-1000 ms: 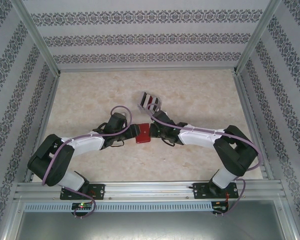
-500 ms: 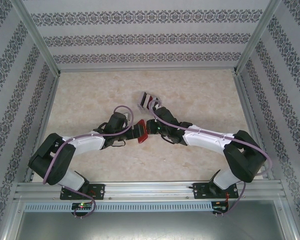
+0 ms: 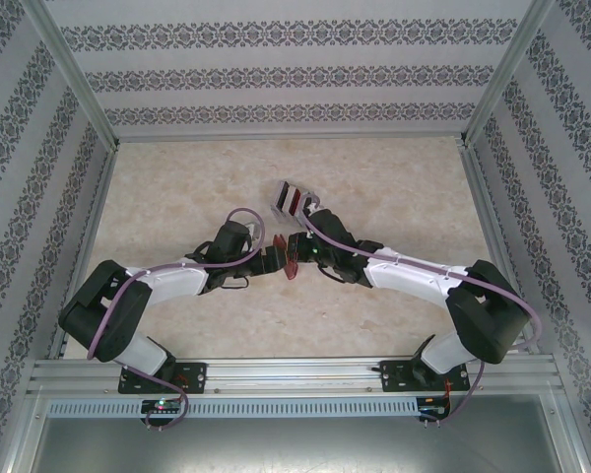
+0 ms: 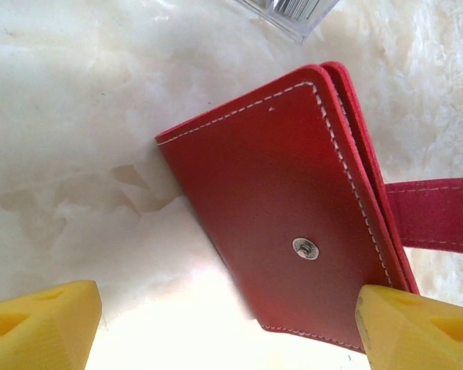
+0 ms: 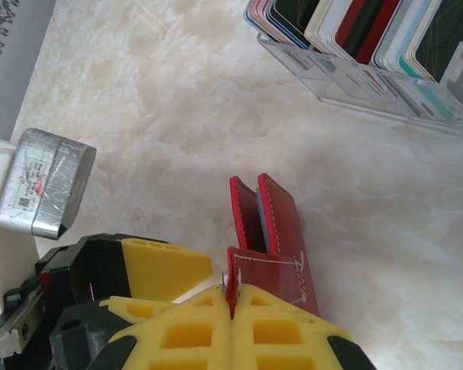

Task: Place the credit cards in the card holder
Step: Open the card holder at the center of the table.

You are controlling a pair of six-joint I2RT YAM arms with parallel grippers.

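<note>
The red card holder (image 3: 290,259) is found in the middle of the table (image 3: 177,187), stood up on its edge. Its snap tab (image 5: 266,276) is pinched tight by the right gripper (image 5: 233,304), whose fingers are squeezed together on it. The left gripper (image 4: 228,312) is seen just to the left of the card holder. Its fingers (image 4: 38,327) are spread wide, one on each side of the red cover, and nothing is held by them.

The two covers of the card holder are parted a little at one edge. Something grey is seen between them, but it cannot be told whether it is a pocket or a card.

The credit cards (image 5: 355,27) are seen just behind the card holder, on the side away from the arms. They are stood in rows in a clear stand (image 5: 347,92), and none is held by either gripper.

It looks as if very little of the job is done. The card holder is lifted and gripped, but it is not laid open. It must be opened, and then the cards must be taken from the stand and slid into the pockets.
</note>
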